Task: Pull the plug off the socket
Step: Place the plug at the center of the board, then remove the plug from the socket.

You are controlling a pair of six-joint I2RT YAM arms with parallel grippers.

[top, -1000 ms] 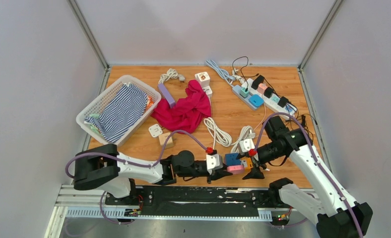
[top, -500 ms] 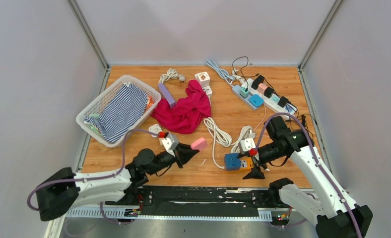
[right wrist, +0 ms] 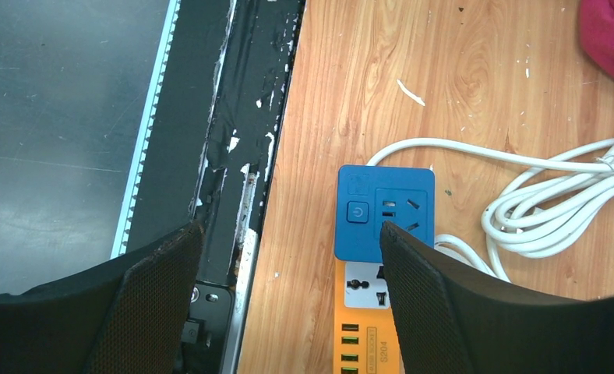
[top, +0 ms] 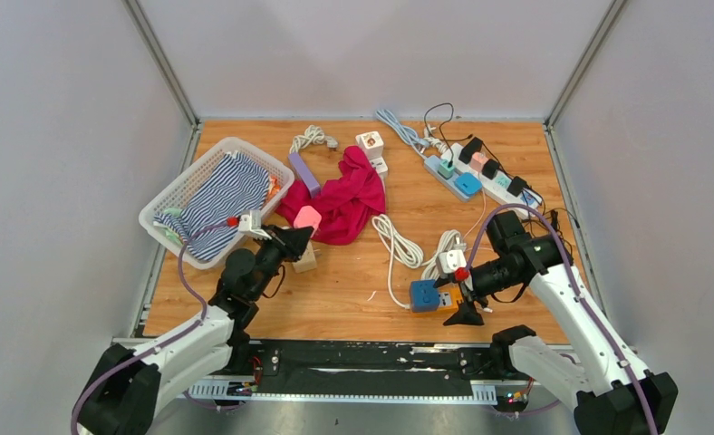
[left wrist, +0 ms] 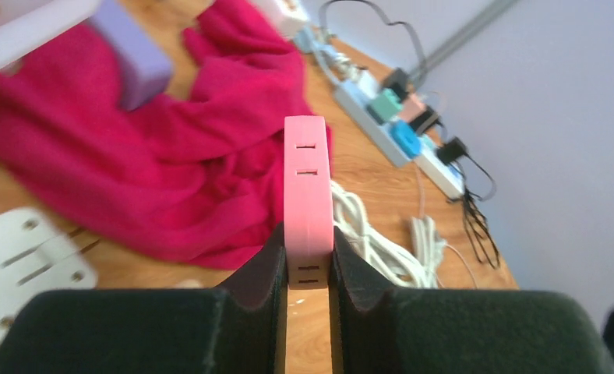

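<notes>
My left gripper (top: 301, 234) is shut on a pink plug (top: 307, 217) and holds it above the table's left middle, in front of the red cloth (top: 340, 204). In the left wrist view the pink plug (left wrist: 308, 191) stands clamped between both fingers, clear of any socket. The blue and orange socket block (top: 424, 295) lies near the front edge on the right. My right gripper (top: 455, 297) is open beside and over it. In the right wrist view one finger (right wrist: 436, 304) overlaps the right side of the blue socket (right wrist: 382, 212), whose holes are empty.
A white basket (top: 236, 142) with striped cloth stands at the left. A beige plug adaptor lies under the left gripper. White coiled cables (top: 399, 243) lie by the socket block. A power strip (top: 480, 172) with several plugs is at the back right. A white adaptor (left wrist: 23, 257) lies close to the left gripper.
The pink plug has come off the blue socket. My left gripper has carried it left and away from the front edge, toward the red cloth. The right gripper and socket block have stayed in place.
</notes>
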